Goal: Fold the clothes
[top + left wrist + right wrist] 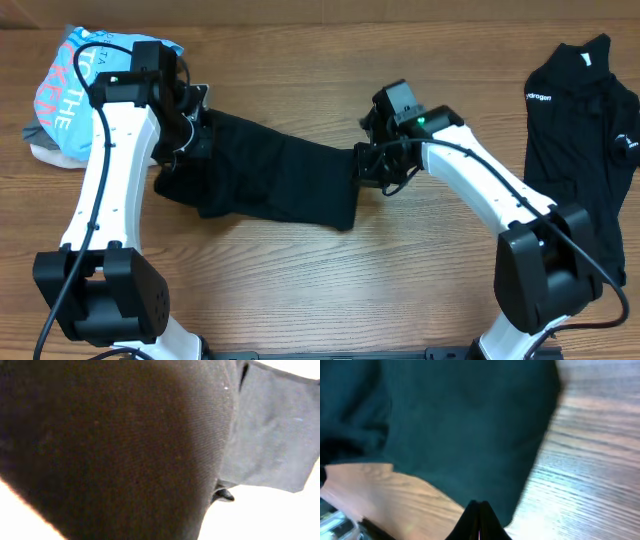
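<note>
A black shirt is held stretched above the middle of the table between both arms. My left gripper is shut on its bunched left end. In the left wrist view black cloth fills the frame, and only one fingertip pokes out from under it. My right gripper is shut on the shirt's right end, which ends in a broad edge. In the right wrist view its fingertips are pressed together at the edge of the dark cloth.
A second black shirt with a small white chest logo lies flat at the far right. A light-blue lettered tee sits on a pale garment at the back left. Bare wooden table lies in front.
</note>
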Robot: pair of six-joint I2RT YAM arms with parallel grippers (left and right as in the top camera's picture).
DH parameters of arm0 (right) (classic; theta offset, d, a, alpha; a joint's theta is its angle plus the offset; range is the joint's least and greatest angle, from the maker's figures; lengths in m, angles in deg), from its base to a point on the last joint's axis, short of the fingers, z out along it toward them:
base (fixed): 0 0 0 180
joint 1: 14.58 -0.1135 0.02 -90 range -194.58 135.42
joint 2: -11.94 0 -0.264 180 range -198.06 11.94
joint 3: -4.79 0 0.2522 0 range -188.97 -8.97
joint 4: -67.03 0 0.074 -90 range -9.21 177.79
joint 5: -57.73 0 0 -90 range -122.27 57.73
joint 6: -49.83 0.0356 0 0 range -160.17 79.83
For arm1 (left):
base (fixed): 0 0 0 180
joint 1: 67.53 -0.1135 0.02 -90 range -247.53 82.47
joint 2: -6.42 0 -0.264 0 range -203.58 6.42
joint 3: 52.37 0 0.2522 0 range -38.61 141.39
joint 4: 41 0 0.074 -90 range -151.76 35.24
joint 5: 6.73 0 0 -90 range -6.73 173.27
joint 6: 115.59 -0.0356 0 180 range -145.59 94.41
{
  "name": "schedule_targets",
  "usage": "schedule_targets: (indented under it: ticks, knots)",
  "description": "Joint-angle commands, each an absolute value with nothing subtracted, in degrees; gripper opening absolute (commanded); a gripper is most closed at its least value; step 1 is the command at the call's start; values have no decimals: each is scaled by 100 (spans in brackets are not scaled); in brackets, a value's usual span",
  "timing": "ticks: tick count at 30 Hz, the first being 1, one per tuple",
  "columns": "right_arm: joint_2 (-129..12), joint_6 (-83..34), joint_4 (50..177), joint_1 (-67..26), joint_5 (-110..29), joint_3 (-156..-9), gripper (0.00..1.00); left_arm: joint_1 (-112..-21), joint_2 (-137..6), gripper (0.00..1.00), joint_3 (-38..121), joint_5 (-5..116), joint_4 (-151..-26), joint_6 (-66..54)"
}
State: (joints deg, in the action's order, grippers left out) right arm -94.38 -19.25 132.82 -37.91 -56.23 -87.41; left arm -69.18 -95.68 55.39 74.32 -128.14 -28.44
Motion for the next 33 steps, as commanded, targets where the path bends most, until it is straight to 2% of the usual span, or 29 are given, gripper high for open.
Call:
schedule_targets:
  ticks: [1, 8, 14, 19, 22, 27, 33]
  knots:
    - [-9449, -1577, 12720, -3800, -5853, -8262, 4, -6892, -9384, 4, 5806, 7435, -12845, -2726]
    - [-9688, -1330, 12038, -3854, -6259, -8022, 4, -6312, -9384, 4, 5806, 7341, -12797, -2657]
    - [-9578, -1315, 12100, -3784, -6390, -8070, 4, -5261, -9384, 4, 5803, 7334, -12347, -2403]
    - [-8805, -1511, 12935, -3199, -6364, -8756, 4, -4466, -9417, 4, 5803, 7380, -11776, -2119]
    - [-8094, -1640, 13584, -2473, -6395, -9434, 4, -4142, -9540, 4, 5797, 7513, -11623, -2018]
    - [-7463, -1833, 14211, -1557, -6478, -10218, 4, -3967, -9942, 4, 5795, 7470, -11510, -1975]
    - [-7275, -2095, 14589, -1262, -6465, -10290, 4, -3899, -10187, 4, 5801, 7496, -11304, -1979]
